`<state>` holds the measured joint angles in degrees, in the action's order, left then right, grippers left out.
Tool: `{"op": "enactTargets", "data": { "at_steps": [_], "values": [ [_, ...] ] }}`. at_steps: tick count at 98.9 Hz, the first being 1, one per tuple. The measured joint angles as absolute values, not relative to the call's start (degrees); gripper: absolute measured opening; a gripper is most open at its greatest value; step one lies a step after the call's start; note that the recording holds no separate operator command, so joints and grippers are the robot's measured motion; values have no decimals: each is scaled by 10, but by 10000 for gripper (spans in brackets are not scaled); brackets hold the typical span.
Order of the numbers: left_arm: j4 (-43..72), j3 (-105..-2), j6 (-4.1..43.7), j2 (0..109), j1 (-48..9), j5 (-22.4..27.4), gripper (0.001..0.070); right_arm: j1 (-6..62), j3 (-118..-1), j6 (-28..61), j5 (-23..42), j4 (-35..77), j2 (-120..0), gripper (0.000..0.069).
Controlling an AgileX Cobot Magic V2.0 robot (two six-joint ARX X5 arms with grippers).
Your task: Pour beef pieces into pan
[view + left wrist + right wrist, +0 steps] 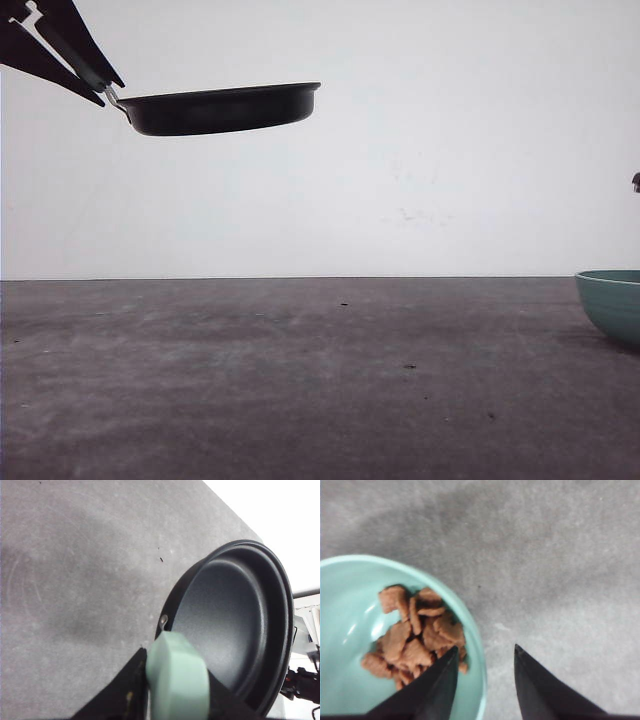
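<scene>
The black pan (222, 108) hangs high above the table at the upper left, roughly level. My left gripper (95, 85) is shut on its pale mint-green handle (177, 677); the pan's inside (227, 625) looks bare. The beef pieces (415, 635) lie heaped in a teal bowl (345, 630). My right gripper (485, 652) hovers open over the bowl's rim, one finger above the inside of the bowl and the other above the table outside it. The same bowl (612, 303) sits on the table at the far right edge of the front view.
A grey, scuffed tabletop (300, 380) stretches between the pan and the bowl, with a plain white wall (400, 150) behind it. A small dark part (636, 181) shows above the bowl at the right edge.
</scene>
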<state>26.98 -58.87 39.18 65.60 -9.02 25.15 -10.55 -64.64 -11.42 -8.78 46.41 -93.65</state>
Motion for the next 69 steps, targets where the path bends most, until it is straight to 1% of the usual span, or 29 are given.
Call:
{"op": "enactTargets", "data": {
  "at_steps": [31,55,62,69],
  "values": [
    [270,-589,390,656,-90,249,57,-105,-647,-125,-88,444,-939,201],
    [270,-589,386,656,-90,248,57,-105,-647,-136,-88,441,-950,179],
    [270,-589,386,656,-90,248,57,-105,-647,-138,-89,443,-955,152],
    [270,-589,386,656,-90,248,57,-105,-647,-138,-90,448,-960,103]
  ]
}}
